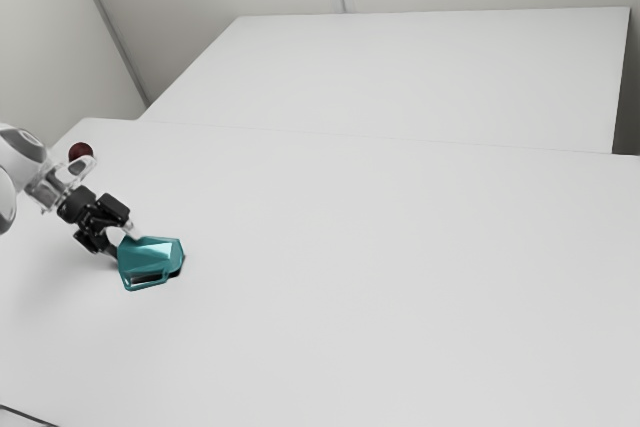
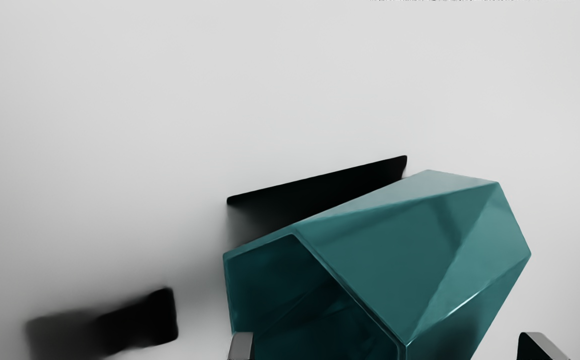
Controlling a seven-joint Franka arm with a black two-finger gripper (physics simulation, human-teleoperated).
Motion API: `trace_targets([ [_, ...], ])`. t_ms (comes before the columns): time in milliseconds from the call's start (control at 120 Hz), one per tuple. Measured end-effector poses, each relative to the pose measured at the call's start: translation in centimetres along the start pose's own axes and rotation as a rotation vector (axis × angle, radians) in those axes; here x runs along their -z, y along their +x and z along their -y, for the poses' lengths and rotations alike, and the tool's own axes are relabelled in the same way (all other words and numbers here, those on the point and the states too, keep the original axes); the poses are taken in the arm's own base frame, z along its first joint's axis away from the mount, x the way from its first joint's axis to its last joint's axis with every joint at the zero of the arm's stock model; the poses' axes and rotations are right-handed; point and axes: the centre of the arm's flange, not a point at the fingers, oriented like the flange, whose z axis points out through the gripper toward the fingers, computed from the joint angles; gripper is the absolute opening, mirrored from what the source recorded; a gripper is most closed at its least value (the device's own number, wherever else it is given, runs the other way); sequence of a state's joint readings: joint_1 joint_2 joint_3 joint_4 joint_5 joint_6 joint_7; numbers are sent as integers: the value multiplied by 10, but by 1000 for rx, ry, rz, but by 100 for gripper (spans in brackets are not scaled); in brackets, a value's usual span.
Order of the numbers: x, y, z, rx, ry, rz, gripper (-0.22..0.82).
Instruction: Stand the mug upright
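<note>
Teal mug [image 1: 152, 253] on its side on white table [image 1: 380, 277], toward the exterior view's left, mouth facing the gripper [image 1: 122, 241]. Jaws apart, one overlapping the mouth; contact unclear. Tabletop extends far toward the exterior view's right.

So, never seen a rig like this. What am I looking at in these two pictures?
It's a simulated robot: one jointed arm ending in a black two-finger gripper.

The exterior view is taken from the arm's side; the arm enters from that view's left. The wrist view comes from a camera on the arm's hand, so its own fingertips show at the bottom edge.

On the white table a teal, faceted mug lies on its side, mouth toward the gripper. Nothing is held: the fingers stand open, with a gap between one and the mug.
</note>
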State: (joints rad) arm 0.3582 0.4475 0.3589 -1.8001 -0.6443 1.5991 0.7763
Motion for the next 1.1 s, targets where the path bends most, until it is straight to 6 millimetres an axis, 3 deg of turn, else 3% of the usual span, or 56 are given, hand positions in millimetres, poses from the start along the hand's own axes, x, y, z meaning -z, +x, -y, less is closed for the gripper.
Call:
trace_targets([
  [150, -5, -6, 6, 7, -48, -12, 43],
  [300, -6, -6, 4, -3, -69, -20, 22],
  [583, -2, -6, -3, -21, -115, -39, -7],
  [733, -3, -4, -12, -38, -147, -45, -14],
  [1100, -4, 6, -51, -104, -172, -48, -17],
])
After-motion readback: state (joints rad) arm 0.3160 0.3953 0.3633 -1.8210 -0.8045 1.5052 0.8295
